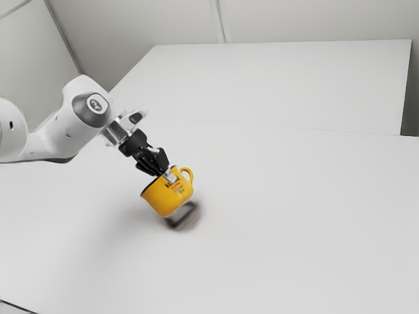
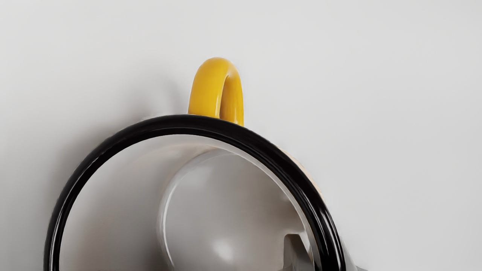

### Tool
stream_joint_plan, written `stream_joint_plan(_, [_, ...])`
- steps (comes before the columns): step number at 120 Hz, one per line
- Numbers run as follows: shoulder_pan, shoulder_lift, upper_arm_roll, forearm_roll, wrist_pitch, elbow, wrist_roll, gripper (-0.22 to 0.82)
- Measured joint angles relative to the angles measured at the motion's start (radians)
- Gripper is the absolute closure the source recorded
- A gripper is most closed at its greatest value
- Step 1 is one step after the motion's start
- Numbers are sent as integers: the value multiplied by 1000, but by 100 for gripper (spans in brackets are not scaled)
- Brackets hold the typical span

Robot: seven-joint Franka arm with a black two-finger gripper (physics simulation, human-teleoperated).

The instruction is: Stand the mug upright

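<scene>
The yellow mug (image 1: 169,196) is tilted in the exterior view, its mouth facing up toward the arm and its handle on the side toward the exterior view's right. My gripper (image 1: 167,174) reaches down to its rim and is shut on the mug's wall. In the wrist view the mug (image 2: 196,123) shows its black rim, pale inside and yellow handle. There the gripper (image 2: 328,260) pinches the wall, one finger inside the mug and the other outside. The lower part of the outer finger is mostly hidden behind the rim.
The white table (image 1: 294,216) extends around the mug, with a dark shadow beneath the mug's base. A raised white surface (image 1: 275,82) lies farther back. A dark thin line (image 1: 16,306) crosses the near corner at the exterior view's left.
</scene>
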Motion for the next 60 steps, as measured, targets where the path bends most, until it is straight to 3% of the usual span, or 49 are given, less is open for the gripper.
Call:
stream_joint_plan(25, [-42,-28,-50,339,135,-21,-70,79])
stream_joint_plan(60, [-82,-89,-102,519,380,-155,-139,79])
